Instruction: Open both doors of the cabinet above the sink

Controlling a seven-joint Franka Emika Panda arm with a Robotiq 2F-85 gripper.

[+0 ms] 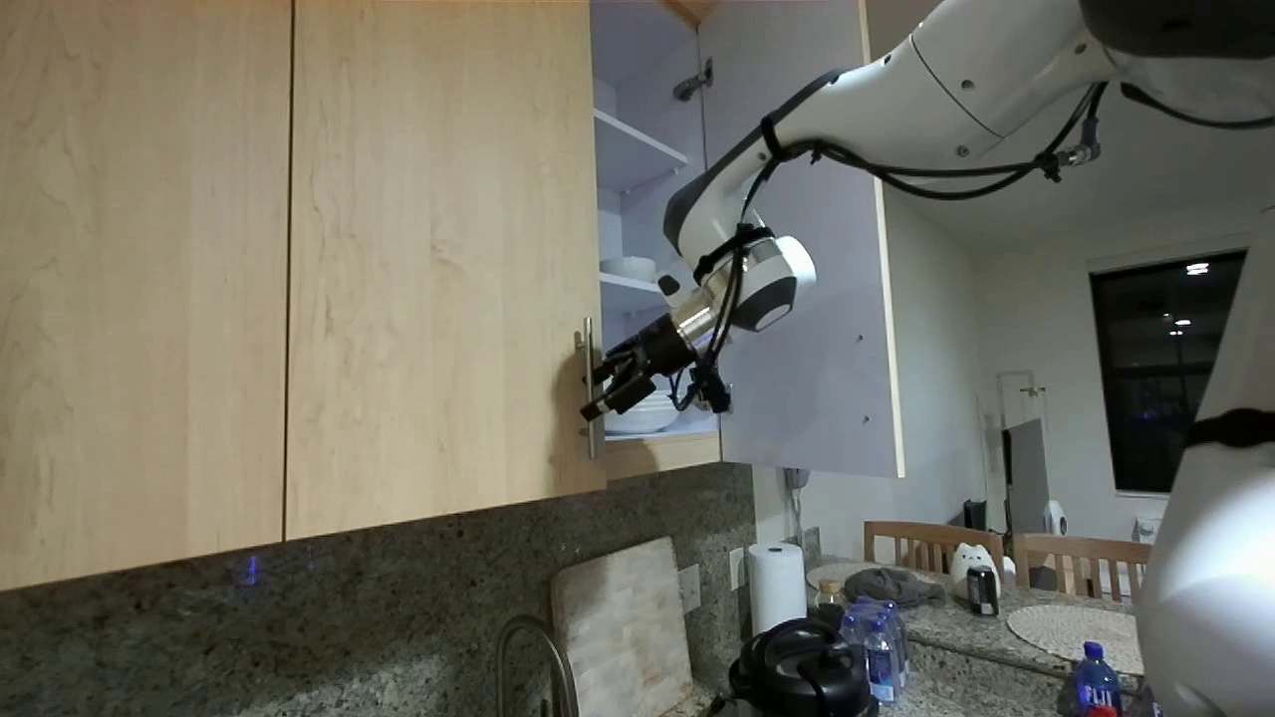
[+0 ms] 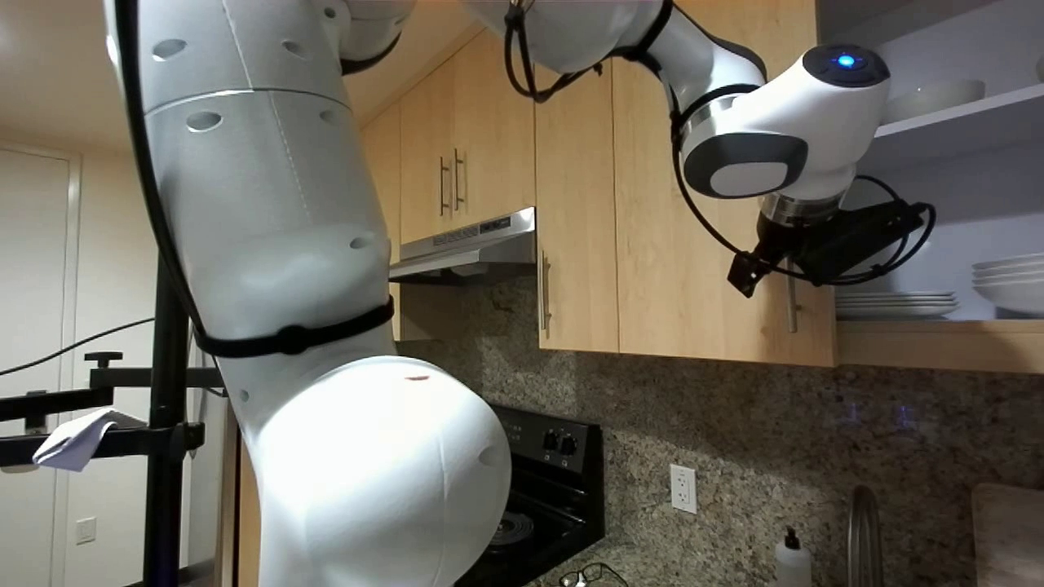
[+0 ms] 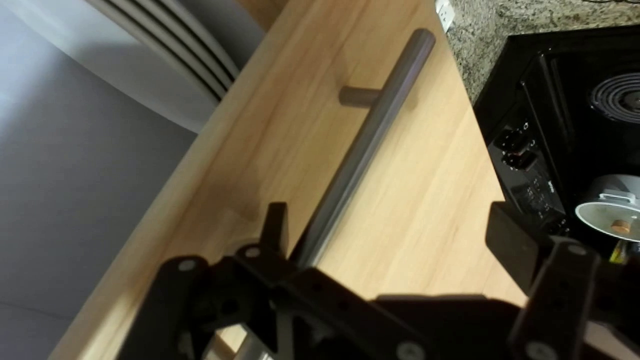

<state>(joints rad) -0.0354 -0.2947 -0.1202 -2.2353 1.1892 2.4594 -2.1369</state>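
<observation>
Slim bar handle is running upright in both exterior views, along the free edge of the closed door; in the wrist view it's slanting. The gripper is sitting at the handle's mid-length, spread wide, clamping nothing. The bar is passing between the fingers, much nearer the one on the door's free-edge side; views aren't showing whether they're touching. The open door is standing swung out, across the cabinet's opening from the handle; plates are lying inside, on the handle's opening side. Judging: one door done, second pending; coming move is probably needing a squeeze across the bar's long axis, then an outward arc; near finger is risking slipping off
</observation>
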